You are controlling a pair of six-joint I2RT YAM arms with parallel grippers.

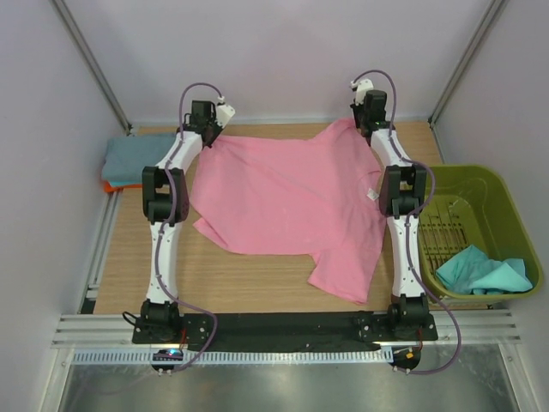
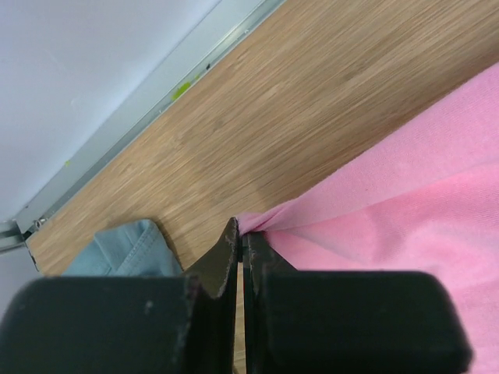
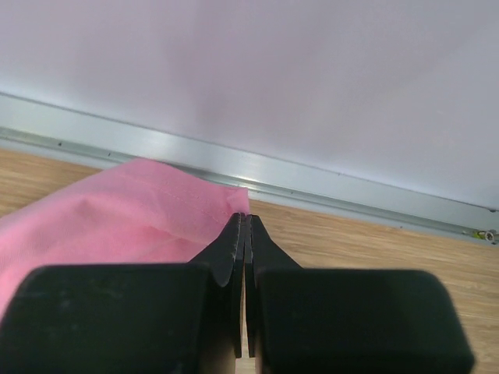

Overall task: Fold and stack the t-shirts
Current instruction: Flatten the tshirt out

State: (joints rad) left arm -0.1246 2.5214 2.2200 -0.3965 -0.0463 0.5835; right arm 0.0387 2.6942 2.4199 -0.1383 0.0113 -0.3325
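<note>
A bright pink t-shirt (image 1: 283, 202) lies spread over the middle of the wooden table, with one sleeve reaching toward the front right. My left gripper (image 1: 213, 136) is at the shirt's far left corner. In the left wrist view this gripper (image 2: 240, 231) is shut on a bunched corner of the pink cloth (image 2: 405, 195). My right gripper (image 1: 364, 125) is at the far right corner, and in its wrist view it (image 3: 244, 220) is shut on the pink edge (image 3: 140, 218). A folded grey-blue t-shirt (image 1: 130, 154) rests on an orange one (image 1: 108, 185) at the far left. A teal t-shirt (image 1: 482, 271) lies in the basket.
The olive-green plastic basket (image 1: 493, 193) stands at the right edge of the table, beside the right arm. The back wall and its metal rail (image 3: 327, 191) run just beyond both grippers. The grey-blue cloth (image 2: 129, 249) shows just left of the left fingers.
</note>
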